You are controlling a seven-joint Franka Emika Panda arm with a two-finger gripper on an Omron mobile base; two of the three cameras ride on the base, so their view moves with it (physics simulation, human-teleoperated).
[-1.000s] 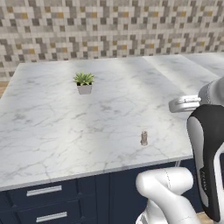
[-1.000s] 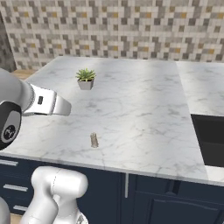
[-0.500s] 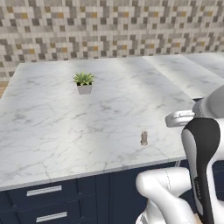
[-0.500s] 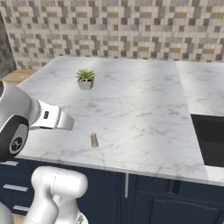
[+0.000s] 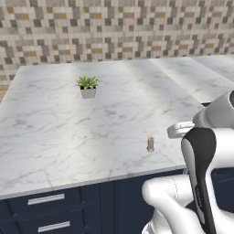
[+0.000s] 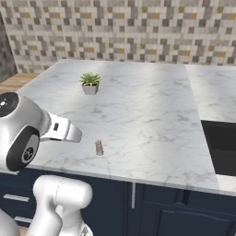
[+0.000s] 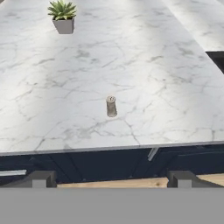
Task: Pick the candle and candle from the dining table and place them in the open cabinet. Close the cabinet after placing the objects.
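Observation:
A short grey-beige candle [image 5: 150,144] [image 6: 99,148] [image 7: 111,106] stands upright on the white marble dining table [image 5: 55,137] [image 6: 152,120] [image 7: 157,87], close to its front edge. My gripper [image 7: 111,179] hangs near the front of the table, above the level of the top, and looks down across it at the candle. Its two dark fingertips [image 7: 41,178] stand wide apart, open, with nothing between them. The white hand [image 5: 180,130] [image 6: 64,131] is still in the air, above and short of the candle. The cabinet is out of view.
A small potted green plant [image 5: 87,87] [image 6: 90,83] [image 7: 63,16] stands further back on the table. A dark sink recess [image 6: 221,147] [image 7: 216,57] lies to the right. Navy drawers with silver handles [image 5: 45,199] run under the top. A mosaic tile wall [image 5: 114,27] closes the back.
The hand has come down and nearer to the table's front edge, closer to the candle. The candle and the plant have not moved.

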